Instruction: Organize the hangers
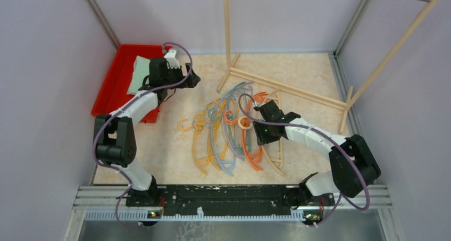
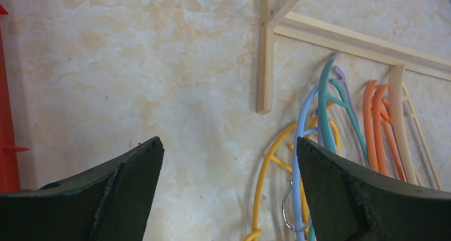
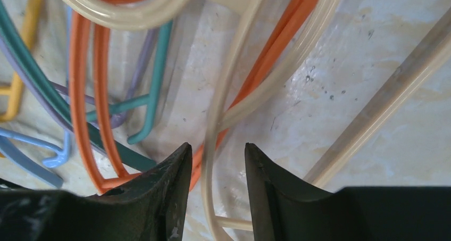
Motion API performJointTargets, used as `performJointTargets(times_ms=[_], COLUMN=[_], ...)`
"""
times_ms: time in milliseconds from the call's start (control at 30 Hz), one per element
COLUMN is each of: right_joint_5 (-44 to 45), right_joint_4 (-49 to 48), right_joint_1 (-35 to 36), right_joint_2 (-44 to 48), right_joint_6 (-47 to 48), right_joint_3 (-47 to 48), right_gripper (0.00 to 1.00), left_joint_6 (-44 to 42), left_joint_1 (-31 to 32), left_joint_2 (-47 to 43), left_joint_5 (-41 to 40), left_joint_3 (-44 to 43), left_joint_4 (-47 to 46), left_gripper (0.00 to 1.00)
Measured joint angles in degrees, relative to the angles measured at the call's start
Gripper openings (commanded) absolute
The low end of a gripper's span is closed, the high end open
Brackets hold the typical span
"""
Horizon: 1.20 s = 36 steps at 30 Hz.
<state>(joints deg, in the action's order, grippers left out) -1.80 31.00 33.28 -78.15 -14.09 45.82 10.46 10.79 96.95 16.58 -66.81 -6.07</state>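
Observation:
A pile of hangers [image 1: 228, 129] lies mid-table: orange [image 1: 255, 156], yellow [image 1: 201, 150], teal, light blue and lavender, plus a thicker beige hanger [image 1: 274, 153] on its right side. My right gripper [image 1: 258, 121] is low over the pile. In the right wrist view it [image 3: 218, 146] is partly open and straddles the beige hanger's arm [image 3: 219, 94], with orange hangers [image 3: 80, 65] to the left. My left gripper [image 1: 191, 79] is wide open and empty, up left of the pile. Its wrist view [image 2: 227, 142] shows bare table, with yellow [image 2: 264, 166], light blue [image 2: 298, 129] and teal [image 2: 323, 102] hangers to the right.
The wooden rack frame's base poles [image 1: 287, 86] lie on the table just behind the pile, with uprights rising at the back and right; they also show in the left wrist view [image 2: 264, 65]. A red tray [image 1: 114, 76] holding a pale green cloth [image 1: 139, 71] sits at the far left.

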Motion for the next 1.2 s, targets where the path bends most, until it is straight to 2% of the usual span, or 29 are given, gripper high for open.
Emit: performJointTargets(times_ms=[100, 200, 300, 433, 567, 733, 867, 967, 1100, 1200], right_joint_5=[-0.44, -1.05, -1.22, -1.27, -1.31, -1.14, -0.28, -2.47, -6.16, -7.63], right_joint_4=[-0.09, -0.09, -0.17, 0.83, 6.95, 14.25, 15.74, 13.09, 1.90, -4.63], right_joint_1=[0.00, 0.00, 0.00, 0.00, 0.00, 0.00, -0.90, -5.57, -15.89, -20.06], right_joint_2=[-0.50, -0.79, -0.79, -0.57, 0.55, 4.39, 6.64, 6.73, 6.64, 4.70], right_joint_6=[-0.44, -0.96, -1.27, -1.07, -1.11, -1.33, -2.71, -5.40, -11.74, -14.75], right_joint_3=[-2.36, -3.19, -3.19, -2.73, 1.77, 13.09, 23.08, 28.61, 30.05, 32.00], right_gripper=[0.27, 0.19, 0.00, 0.00, 0.00, 0.00, 0.00, 0.00, 0.00, 0.00], left_joint_6=[-0.02, 0.00, 0.13, 0.24, 0.20, 0.20, 0.22, 0.22, -0.09, -0.48], left_joint_1=[0.00, 0.00, 0.00, 0.00, 0.00, 0.00, 0.00, 0.02, 0.07, 0.09], left_joint_2=[-1.07, -1.97, -2.56, -2.64, -3.52, -4.07, -4.04, -4.04, -4.02, -4.02], left_joint_5=[0.07, 0.11, 0.17, 0.17, 0.04, -0.07, 0.24, 0.50, 0.55, 0.48], left_joint_3=[1.46, 3.06, 4.42, 5.18, 5.86, 5.90, 5.90, 5.90, 5.90, 5.88], left_joint_4=[0.04, 0.04, 0.07, 0.07, 0.07, -0.11, -0.35, -0.35, -0.37, -0.37], left_gripper=[1.00, 1.00, 1.00, 1.00, 1.00, 1.00, 1.00, 1.00, 1.00, 1.00])
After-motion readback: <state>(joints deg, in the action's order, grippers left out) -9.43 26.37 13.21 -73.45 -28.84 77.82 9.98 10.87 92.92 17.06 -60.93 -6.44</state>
